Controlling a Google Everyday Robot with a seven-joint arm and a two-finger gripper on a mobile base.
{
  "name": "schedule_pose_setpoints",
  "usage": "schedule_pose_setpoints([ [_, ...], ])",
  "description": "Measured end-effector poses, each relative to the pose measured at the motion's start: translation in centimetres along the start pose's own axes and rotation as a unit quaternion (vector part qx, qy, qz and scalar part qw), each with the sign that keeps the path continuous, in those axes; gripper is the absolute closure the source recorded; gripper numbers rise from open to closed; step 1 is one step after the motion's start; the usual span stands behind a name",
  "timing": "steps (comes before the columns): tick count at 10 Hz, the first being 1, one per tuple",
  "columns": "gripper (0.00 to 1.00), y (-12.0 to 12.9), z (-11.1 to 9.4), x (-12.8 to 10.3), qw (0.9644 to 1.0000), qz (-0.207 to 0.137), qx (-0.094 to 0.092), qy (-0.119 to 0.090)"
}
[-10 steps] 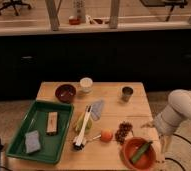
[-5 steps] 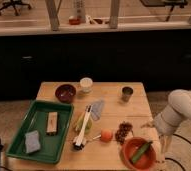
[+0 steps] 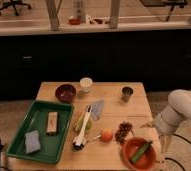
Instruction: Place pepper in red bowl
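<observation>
A: Here's the pepper (image 3: 141, 152), a long green thing, lying slantwise inside the red bowl (image 3: 127, 156), which is round and smooth at the surface's (image 3: 114, 100) near right corner.

B: And the gripper (image 3: 163, 148)?

A: Just beside the bowl's right rim, past the surface's right edge, hanging under the bulky white arm (image 3: 181, 111). Its fingers are open.

B: What's crowding the bowl?

A: A knobbly dark bunch of grapes (image 3: 123, 132) near its upper left, and a small round orange fruit (image 3: 106, 135) further left. A white-handled brush (image 3: 83, 128) lies lengthwise mid-surface.

B: Open room?

A: Bare pale wood in the right-hand middle, between the small metal cup (image 3: 127, 93) and the grapes. The left side is taken by a rectangular green tray (image 3: 20, 135) holding a grey sponge (image 3: 32, 141) and a brown block (image 3: 52, 123).
</observation>
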Motion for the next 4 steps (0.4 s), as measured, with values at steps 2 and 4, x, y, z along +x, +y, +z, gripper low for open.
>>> schedule_pose_setpoints([
  [2, 0.2, 0.0, -0.03, 0.0, 1.0, 0.0, 0.0, 0.0],
  [4, 0.2, -0.01, -0.09, 0.0, 1.0, 0.0, 0.0, 0.001],
])
